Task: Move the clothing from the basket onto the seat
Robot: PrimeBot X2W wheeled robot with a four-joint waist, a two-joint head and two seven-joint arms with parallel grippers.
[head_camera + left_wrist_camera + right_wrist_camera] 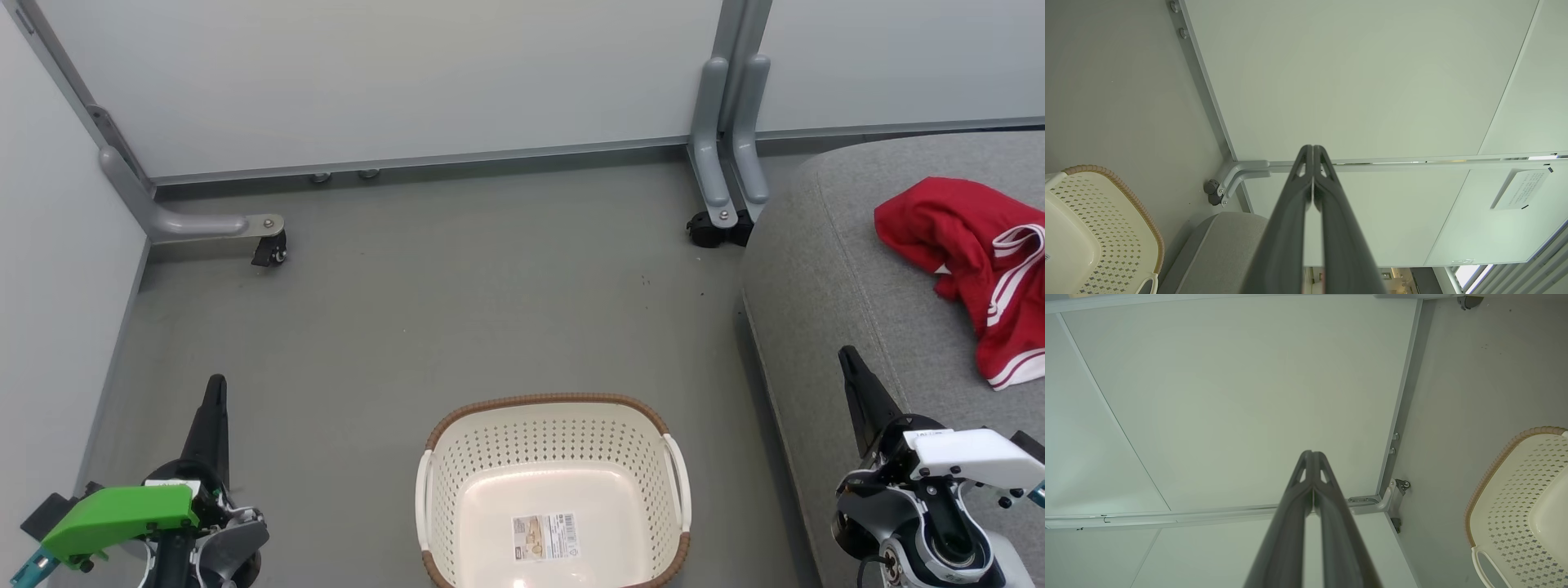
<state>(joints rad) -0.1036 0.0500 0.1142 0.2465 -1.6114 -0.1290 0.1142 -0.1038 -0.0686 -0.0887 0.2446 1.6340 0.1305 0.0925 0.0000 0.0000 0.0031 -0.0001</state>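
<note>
The red clothing [967, 261] lies bunched on the seat [824, 286] at 2 o'clock. The basket [555, 406], at 6 o'clock, holds just its paper label [545, 536]. The left tool [1312, 148] and right tool [1312, 452] are pressed together, empty. The right arm is near the fabric and could snag it, dragging it off.

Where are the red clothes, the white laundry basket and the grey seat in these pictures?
Bright red fabric clothing with white stripes [935, 222]: head view, red upper fold.
Cream-white perforated plastic basket [555, 443]: head view, far wall.
Light grey fabric cushion seat [824, 273]: head view, bare cushion top.
</note>
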